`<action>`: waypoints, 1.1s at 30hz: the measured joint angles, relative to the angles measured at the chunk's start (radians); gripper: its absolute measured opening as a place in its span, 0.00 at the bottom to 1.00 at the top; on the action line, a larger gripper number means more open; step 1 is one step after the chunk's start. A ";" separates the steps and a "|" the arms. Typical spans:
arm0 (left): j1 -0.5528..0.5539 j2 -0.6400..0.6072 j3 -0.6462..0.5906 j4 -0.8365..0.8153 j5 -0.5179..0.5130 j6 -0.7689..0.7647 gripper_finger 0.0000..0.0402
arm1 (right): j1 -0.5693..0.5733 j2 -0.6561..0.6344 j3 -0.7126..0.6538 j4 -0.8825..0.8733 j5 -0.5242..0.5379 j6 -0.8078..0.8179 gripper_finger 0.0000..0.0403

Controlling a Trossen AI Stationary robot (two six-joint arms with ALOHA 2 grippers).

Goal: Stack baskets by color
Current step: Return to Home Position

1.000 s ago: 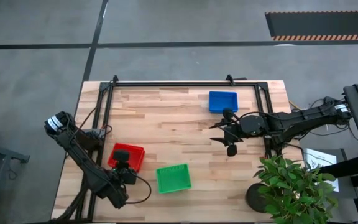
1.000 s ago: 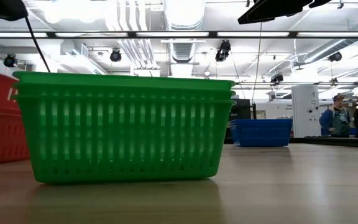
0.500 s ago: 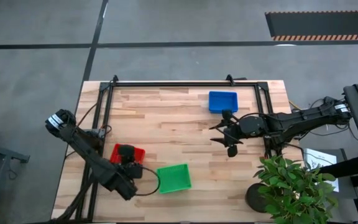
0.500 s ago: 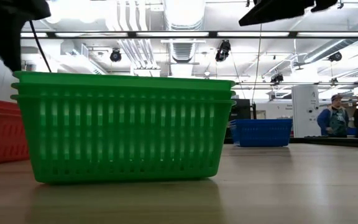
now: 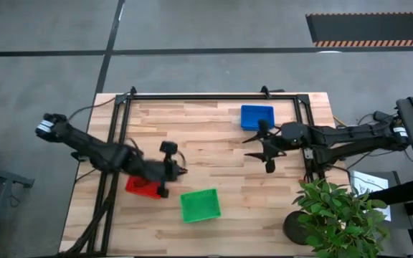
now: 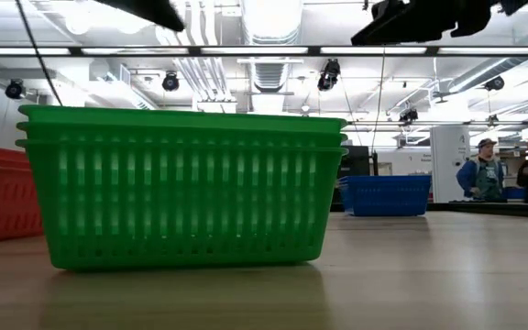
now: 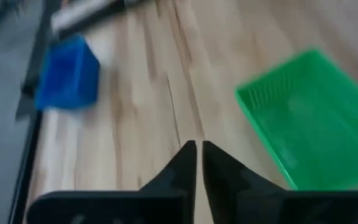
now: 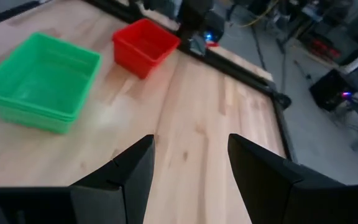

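Three piles of baskets sit on the table (image 5: 206, 154), one per colour. The green stack (image 5: 200, 206) is near the front edge, the red stack (image 5: 140, 188) just beside it on the left arm's side, and the blue stack (image 5: 257, 116) well apart at the far edge, close to the black frame (image 5: 206, 95).

Your left gripper (image 5: 178, 170) hangs over bare wood just past the red stack, its fingers (image 7: 179, 171) drawn almost together on nothing. That arm lies across the red stack from above and hides part of it. Your right gripper (image 5: 259, 152) hovers over the table between the blue stack and the front edge, fingers (image 8: 114, 180) spread wide and empty. From its wrist you see the green stack (image 8: 42, 81) and the red stack (image 8: 145, 46) side by side but apart.

At table height the green stack (image 6: 181, 188) fills the foreground and blocks much of what lies behind. The red stack (image 6: 3, 192) shows at its side, the blue stack (image 6: 388, 194) beyond. A person (image 6: 484, 174) stands far back in the room. A potted plant (image 5: 335, 215) stands off the table's corner on the right arm's side.

Half a second ago your left arm was folded low beside the red stack. It has since swung up and out across the table. The right gripper has barely shifted, and the baskets have not moved.
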 joint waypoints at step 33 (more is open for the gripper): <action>0.279 -0.854 -0.927 0.840 0.210 0.164 0.02 | -0.121 -0.779 -0.562 0.224 -0.069 0.099 0.40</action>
